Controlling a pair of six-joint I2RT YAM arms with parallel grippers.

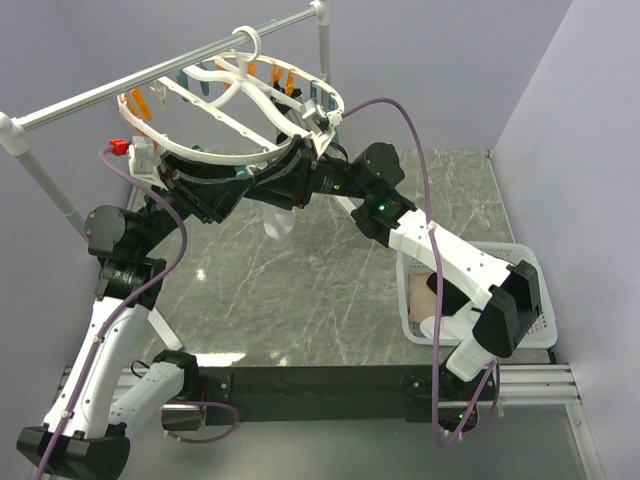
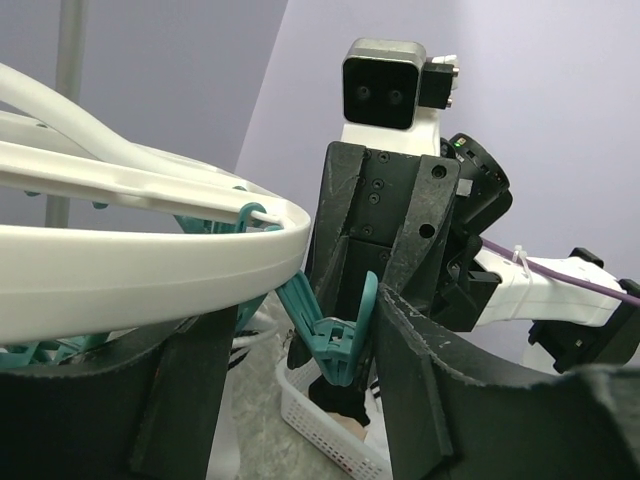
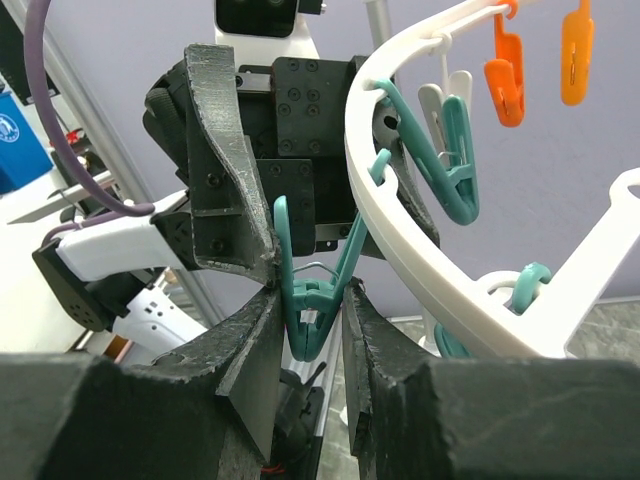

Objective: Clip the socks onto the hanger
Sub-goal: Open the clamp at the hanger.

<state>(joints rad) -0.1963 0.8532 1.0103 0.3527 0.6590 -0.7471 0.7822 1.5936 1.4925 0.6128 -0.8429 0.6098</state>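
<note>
Hanger [image 3: 395, 235] teal clip [image 3: 305, 330] pinched by right pincer [image 3: 312, 298]; left pincer [image 2: 295, 310] partly open.

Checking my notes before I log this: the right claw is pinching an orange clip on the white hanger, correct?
No: the right claw pinches a teal clip, not an orange one. The right wrist view shows it hanging from the white hanger; the orange clips hang further along the frame, untouched.
</note>
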